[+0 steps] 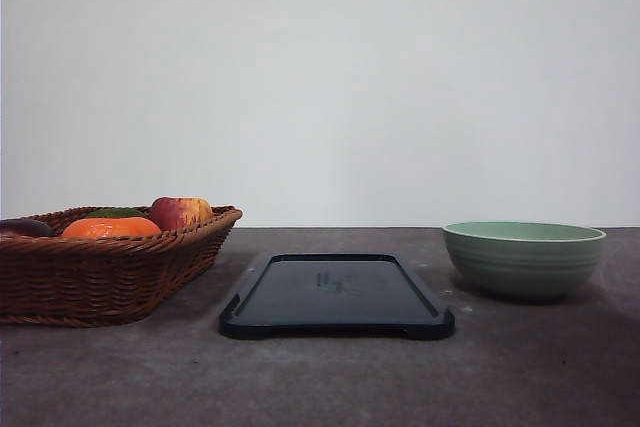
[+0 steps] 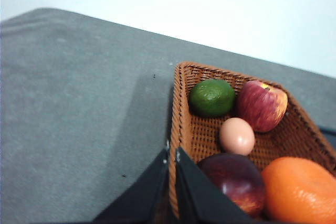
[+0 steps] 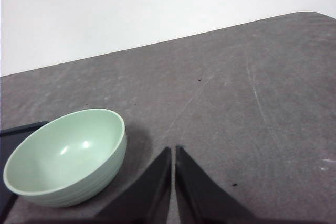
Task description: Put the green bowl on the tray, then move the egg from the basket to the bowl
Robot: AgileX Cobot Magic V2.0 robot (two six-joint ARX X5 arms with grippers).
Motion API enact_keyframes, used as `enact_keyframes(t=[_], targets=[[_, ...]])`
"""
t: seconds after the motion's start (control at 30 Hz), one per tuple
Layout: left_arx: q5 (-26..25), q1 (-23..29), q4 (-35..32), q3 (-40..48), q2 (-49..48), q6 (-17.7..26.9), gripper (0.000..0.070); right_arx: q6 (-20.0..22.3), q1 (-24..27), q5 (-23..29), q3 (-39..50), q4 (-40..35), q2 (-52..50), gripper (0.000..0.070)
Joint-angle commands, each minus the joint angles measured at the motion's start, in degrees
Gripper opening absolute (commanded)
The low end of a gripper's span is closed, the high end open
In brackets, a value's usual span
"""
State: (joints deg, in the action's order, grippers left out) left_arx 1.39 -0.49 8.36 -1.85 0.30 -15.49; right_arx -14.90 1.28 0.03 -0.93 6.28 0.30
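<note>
The tray (image 1: 337, 295) was seen lying flat on the grey table (image 1: 320, 377) in the front view, with nothing on it. The green bowl (image 1: 524, 258) stood upright on the table to the right of the tray, near it but apart from it, and its inside was seen bare from the right wrist view (image 3: 65, 158). The basket (image 1: 100, 267) sat on the table to the left of the tray. In the left wrist view the egg (image 2: 237, 136) was found inside the basket (image 2: 181, 114), lying between a lime (image 2: 211, 97), an apple (image 2: 261, 105), a dark red fruit (image 2: 233, 181) and an orange (image 2: 296, 190). The left gripper (image 2: 171, 157) was held over the basket's near rim with its fingers pressed almost together and nothing gripped between them. The right gripper (image 3: 172, 153) was held over bare table just beside the bowl, likewise clenched on nothing.
</note>
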Motion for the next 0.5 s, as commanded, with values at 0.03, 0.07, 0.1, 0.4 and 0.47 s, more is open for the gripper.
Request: enact_keyframes(t=[0.03, 0.07, 0.1, 0.4, 0.47], targets=[[0.11, 0.11, -0.76, 0.72, -0.02, -7.46, 0.0009, -4.95, 0.04, -0.09, 0.17, -0.77, -0.09, 0.0003], [0.09, 0.11, -1.0, 0.72, -0.02, -11.13, 0.0009, -7.25, 0.04, -0.11, 0.17, -1.27, -0.09, 0.0003], [0.09, 0.11, -1.57, 0.72, -0.02, -14.79, 0.0009, -9.23, 0.04, -0.11, 0.17, -1.94, -0.09, 0.0003], [0.35, 0.11, -18.86, 0.67, 0.0, -16.06, 0.0009, -11.16, 0.04, -0.09, 0.1, -19.46, -0.09, 0.0003], [0.35, 0.11, -23.71, 0.49, 0.0, -8.06, 0.0009, -9.5, 0.02, -0.09, -0.12, -21.97, -0.09, 0.0004]])
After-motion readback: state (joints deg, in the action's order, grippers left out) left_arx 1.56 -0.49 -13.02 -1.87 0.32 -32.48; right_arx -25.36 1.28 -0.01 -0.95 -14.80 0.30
